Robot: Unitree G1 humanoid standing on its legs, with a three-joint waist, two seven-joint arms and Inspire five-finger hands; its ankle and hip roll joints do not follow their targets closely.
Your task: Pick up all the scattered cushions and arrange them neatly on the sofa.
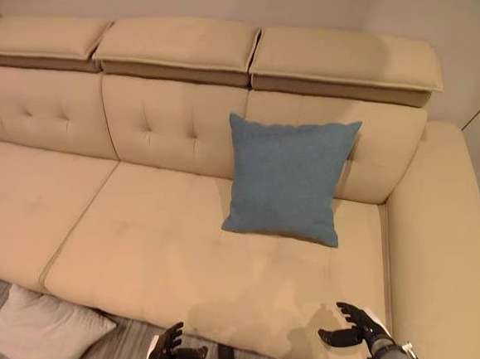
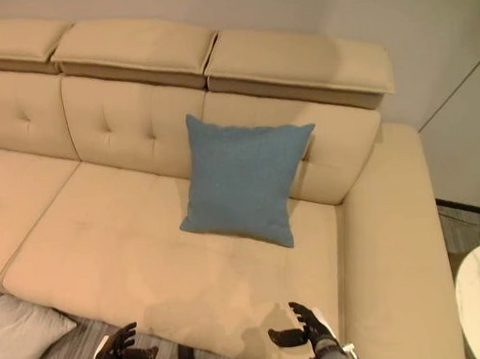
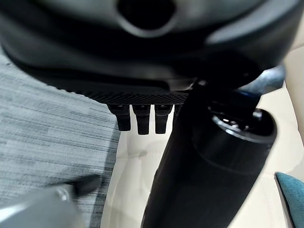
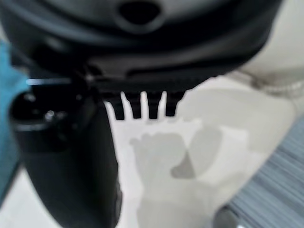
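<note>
Item one: blue cushion (image 1: 288, 178), square, woven cover. We find it upright on the beige sofa (image 1: 187, 242), leaning against the tufted backrest near the right armrest, one lower corner resting forward on the seat. It looks already placed.

Item two: white cushion (image 1: 42, 330), lying flat on the grey carpet (image 1: 129, 350) just in front of the sofa's front edge, to the robot's left. We judge this the piece yet to be collected.

Handling, as we judge it: both cushions look light, soft and compressible, not fragile, with fabric that should give fair grip. A pinch at a corner would let the body sag and swing; we would take the white cushion by an edge or across opposite sides, fingers sinking into the filling.

Left hand (image 1: 168, 348): high over the carpet by the sofa front, fingers spread and relaxed, holding nothing.

Right hand (image 1: 351, 327): above the seat's front edge near the armrest, fingers loosely spread, empty.
</note>
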